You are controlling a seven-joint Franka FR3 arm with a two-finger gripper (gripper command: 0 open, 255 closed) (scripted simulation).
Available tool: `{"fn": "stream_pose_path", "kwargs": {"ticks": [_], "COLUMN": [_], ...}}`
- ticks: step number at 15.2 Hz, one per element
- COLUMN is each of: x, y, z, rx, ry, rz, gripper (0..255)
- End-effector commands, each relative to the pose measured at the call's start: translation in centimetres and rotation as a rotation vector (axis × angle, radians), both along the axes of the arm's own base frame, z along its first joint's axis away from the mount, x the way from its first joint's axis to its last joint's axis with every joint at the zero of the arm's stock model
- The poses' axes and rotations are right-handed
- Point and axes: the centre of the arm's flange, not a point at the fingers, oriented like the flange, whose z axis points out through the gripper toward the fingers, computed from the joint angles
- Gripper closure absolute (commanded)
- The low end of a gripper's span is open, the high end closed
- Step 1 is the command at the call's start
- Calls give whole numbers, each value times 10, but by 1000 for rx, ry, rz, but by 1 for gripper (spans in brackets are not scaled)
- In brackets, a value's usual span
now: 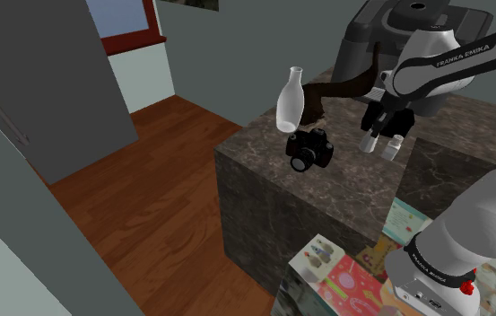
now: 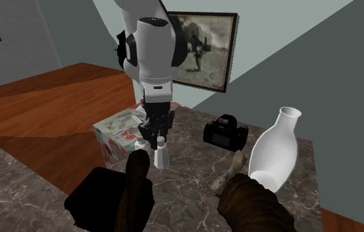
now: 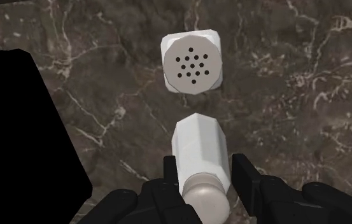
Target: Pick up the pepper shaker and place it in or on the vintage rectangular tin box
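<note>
Between the fingers of the gripper (image 3: 205,164), a white faceted shaker (image 3: 199,143) with a rounded cap is standing upright, and the fingers are pinching its upper body from both sides. Whether its base is touching the marble counter (image 3: 308,127) cannot be told. The clasped piece is taken to be the task's shaker. A holed shaker (image 3: 191,63) is standing just beyond the fingertips, at three o'clock from the gripper in the shoulder view, near but apart. The box (image 1: 344,278), plain black, is lying at one to two o'clock from the gripper in that view, on the counter and close by. A black camera (image 1: 309,149) is sitting at nine o'clock, well apart from that route. The step in hand appears to be raising the shaker clear. Doing it well is calling for a straight vertical rise first, so that the body is not brushing the holed shaker. The wrist should be holding level, since the smooth facets could slip in a high pinch. The carry towards one to two o'clock should begin only once the base is clearing the box's top. Over the box, lowering close to its lid before releasing should guard against toppling.
</note>
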Motion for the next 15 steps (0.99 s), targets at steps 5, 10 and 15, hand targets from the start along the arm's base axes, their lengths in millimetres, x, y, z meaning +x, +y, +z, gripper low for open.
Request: {"fn": "stream_pose_path", "kwargs": {"ticks": [5,10,15], "x": [0,0,0], "y": [0,0,0], "z": [0,21,47], "rx": [1,1,1], "ry": [1,1,1], "rz": [0,0,0], "gripper": [255,255,255]}}
